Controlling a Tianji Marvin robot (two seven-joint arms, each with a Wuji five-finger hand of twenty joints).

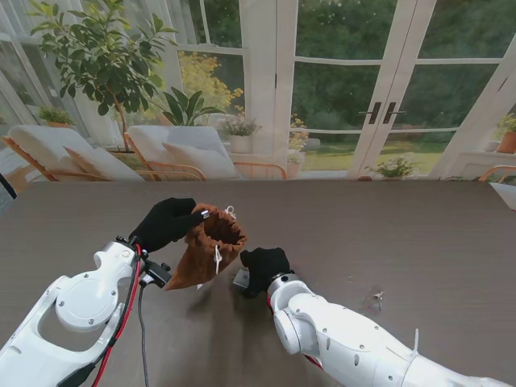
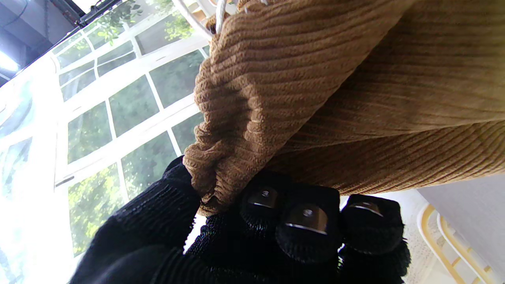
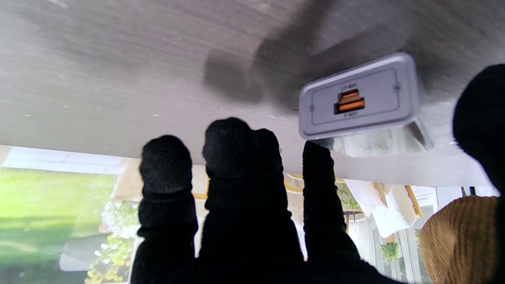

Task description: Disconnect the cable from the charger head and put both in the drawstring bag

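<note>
Two hands work: left hand (image 1: 165, 222) clamps the brown corduroy drawstring bag (image 1: 211, 246); right hand (image 1: 264, 268), fingers apart, nearer the grey rectangular charger head (image 3: 359, 96), just right of the bag.

A dark wood-grain bench (image 1: 419, 234) is seen before glazed doors (image 1: 379, 89), a potted tree (image 1: 101, 56) and cushioned loungers (image 1: 181, 149).

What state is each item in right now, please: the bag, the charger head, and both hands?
Drawstring bag: lifted at its rim, mouth open, lower end clear of the table.
Charger head: on the table, unplugged, ports empty and showing.
Left hand: shut on the bag's rim.
Right hand: at the charger head, fingers touching its edge; grip cannot be told.
</note>
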